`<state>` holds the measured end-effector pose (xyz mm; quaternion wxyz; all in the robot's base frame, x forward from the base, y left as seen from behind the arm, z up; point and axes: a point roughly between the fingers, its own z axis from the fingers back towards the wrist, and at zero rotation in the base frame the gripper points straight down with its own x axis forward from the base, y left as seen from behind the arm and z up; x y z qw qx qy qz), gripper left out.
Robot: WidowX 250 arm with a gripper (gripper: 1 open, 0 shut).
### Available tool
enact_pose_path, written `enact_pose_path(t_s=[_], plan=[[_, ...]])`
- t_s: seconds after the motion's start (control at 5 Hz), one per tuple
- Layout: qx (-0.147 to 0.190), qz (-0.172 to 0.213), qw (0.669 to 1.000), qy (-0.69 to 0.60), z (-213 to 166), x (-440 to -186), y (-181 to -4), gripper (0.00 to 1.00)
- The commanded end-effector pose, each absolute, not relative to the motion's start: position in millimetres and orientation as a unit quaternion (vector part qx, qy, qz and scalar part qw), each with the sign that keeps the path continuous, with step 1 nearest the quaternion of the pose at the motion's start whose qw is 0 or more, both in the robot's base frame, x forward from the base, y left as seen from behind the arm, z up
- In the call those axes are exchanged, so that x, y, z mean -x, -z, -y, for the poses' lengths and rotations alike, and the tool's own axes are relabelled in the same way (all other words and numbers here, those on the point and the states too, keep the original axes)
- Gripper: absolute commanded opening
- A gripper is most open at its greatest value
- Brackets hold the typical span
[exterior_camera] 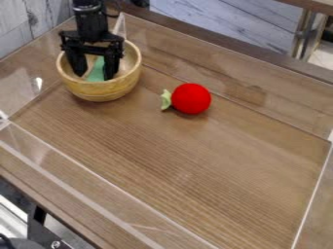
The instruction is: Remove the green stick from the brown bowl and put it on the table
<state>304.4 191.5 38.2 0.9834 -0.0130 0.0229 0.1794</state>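
Note:
The brown bowl (99,88) stands at the far left of the table (182,165). The green stick (97,69) lies tilted inside it, partly hidden. My black gripper (95,65) reaches down into the bowl, open, with one finger on each side of the stick. Whether the fingers touch the stick is too small to tell.
A red ball-like fruit (192,98) with a green leaf lies right of the bowl. Clear plastic walls (26,44) run along the table's edges. A dark post (307,39) stands behind the table at the far right.

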Motion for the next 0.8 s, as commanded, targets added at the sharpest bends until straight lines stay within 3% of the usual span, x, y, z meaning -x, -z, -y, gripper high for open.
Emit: enact_pose_path(t_s=[0.0,0.2,0.4,0.6], plan=[[-0.002,0.009,0.984,-0.180,-206,-320,-49.5,1.00],[-0.001,0.008,0.983,-0.181,-209,-327,-40.6,1.00],[0.000,0.006,0.981,-0.194,-201,-325,-30.8,0.00],[0.007,0.007,0.978,-0.207,-191,-322,-27.0,0.00]])
